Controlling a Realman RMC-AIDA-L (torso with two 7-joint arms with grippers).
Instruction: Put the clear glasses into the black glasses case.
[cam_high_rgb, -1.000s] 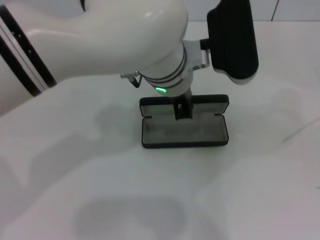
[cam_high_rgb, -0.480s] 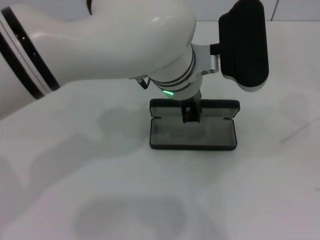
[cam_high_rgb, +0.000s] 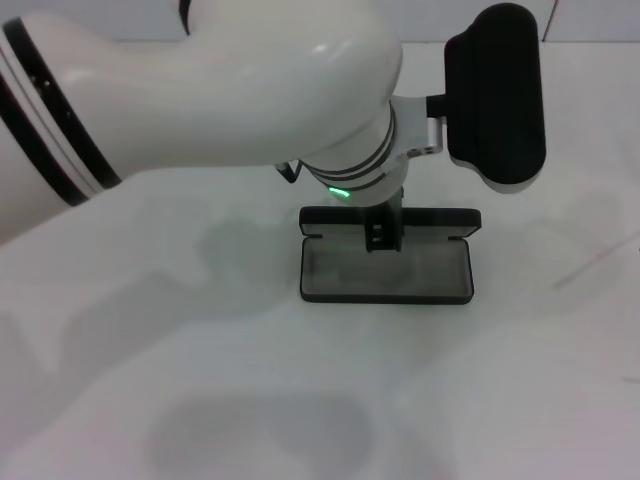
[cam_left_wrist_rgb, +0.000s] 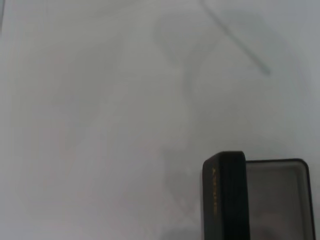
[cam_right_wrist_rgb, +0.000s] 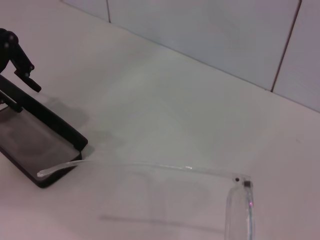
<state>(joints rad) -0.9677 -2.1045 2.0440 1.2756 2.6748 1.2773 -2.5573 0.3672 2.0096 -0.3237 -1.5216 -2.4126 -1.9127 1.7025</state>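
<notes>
The left gripper (cam_high_rgb: 378, 237) has dragged the black glasses case (cam_high_rgb: 386, 270) rightward and squared it up, its jaws now opening around the raised lid. The clear glasses (cam_right_wrist_rgb: 150, 167) hang off beyond the case's right end; the right gripper's jaws can't be seen.

A big white table (cam_high_rgb: 300, 400) fills the view, and a wall of pale tiles (cam_right_wrist_rgb: 210, 35) stands behind it.

A white table (cam_high_rgb: 200, 380) meets a pale tiled wall (cam_right_wrist_rgb: 210, 35) behind.
</notes>
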